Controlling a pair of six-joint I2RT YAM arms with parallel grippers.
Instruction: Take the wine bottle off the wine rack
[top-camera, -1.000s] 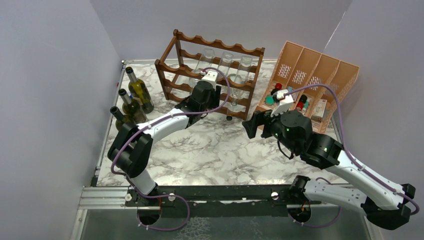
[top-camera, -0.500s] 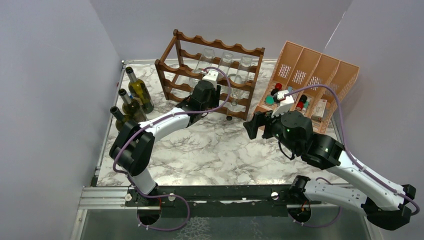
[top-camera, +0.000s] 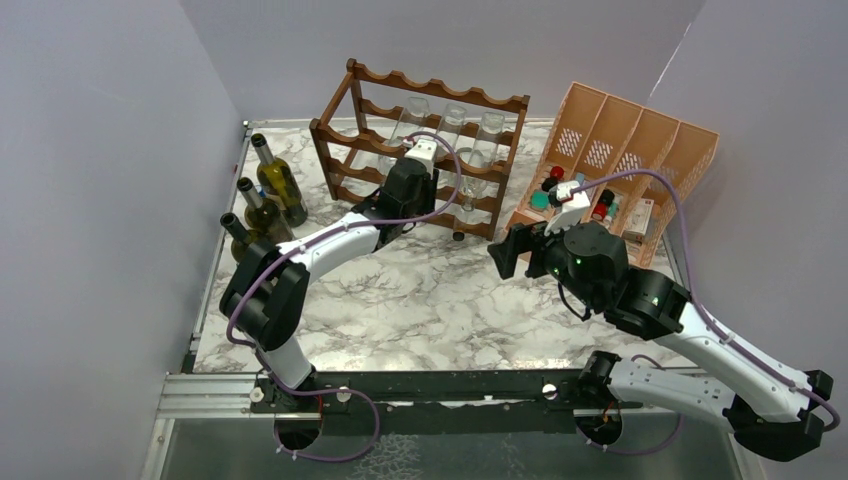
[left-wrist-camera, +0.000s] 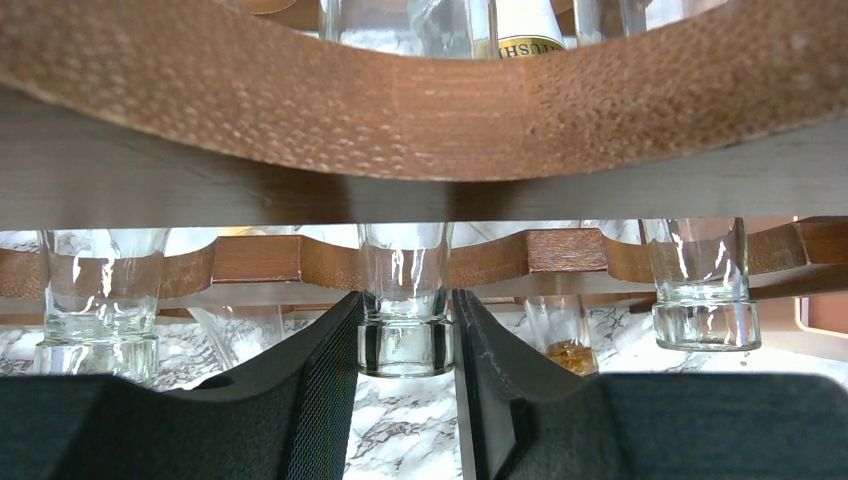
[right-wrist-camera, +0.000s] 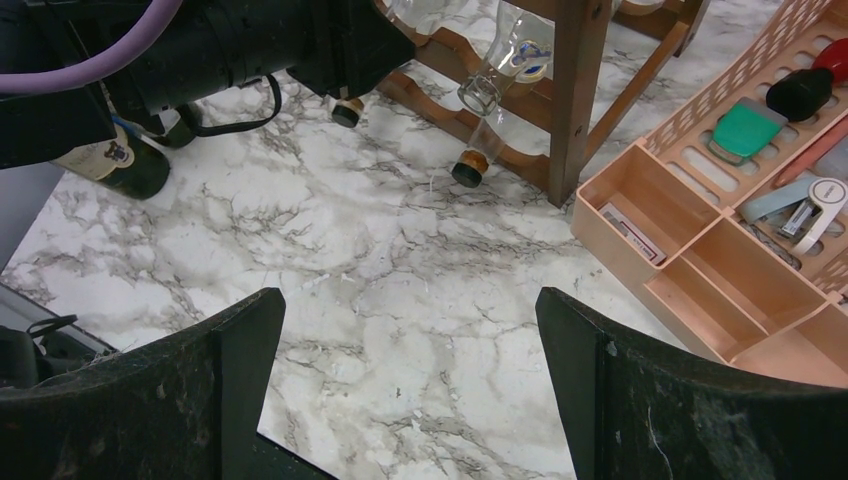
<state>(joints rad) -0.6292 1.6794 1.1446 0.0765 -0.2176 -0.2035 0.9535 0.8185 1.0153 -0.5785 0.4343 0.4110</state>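
Observation:
The dark brown wine rack stands at the back of the marble table, with several clear bottles lying in it. In the left wrist view a scalloped rail of the wine rack fills the top. My left gripper reaches under it, and its fingers press both sides of the mouth of a clear wine bottle's neck that pokes out of a lower tier. In the top view the left gripper is at the rack's front. My right gripper is open and empty above bare marble, near the rack's right post.
Three dark green bottles stand at the table's left edge. A peach-orange divided organiser with small items sits right of the rack. Two more clear bottle necks stick out beside the gripped one. A corked neck hangs near the rack's post.
My left wrist has edged slightly further toward the rack's front. The right arm has barely moved.

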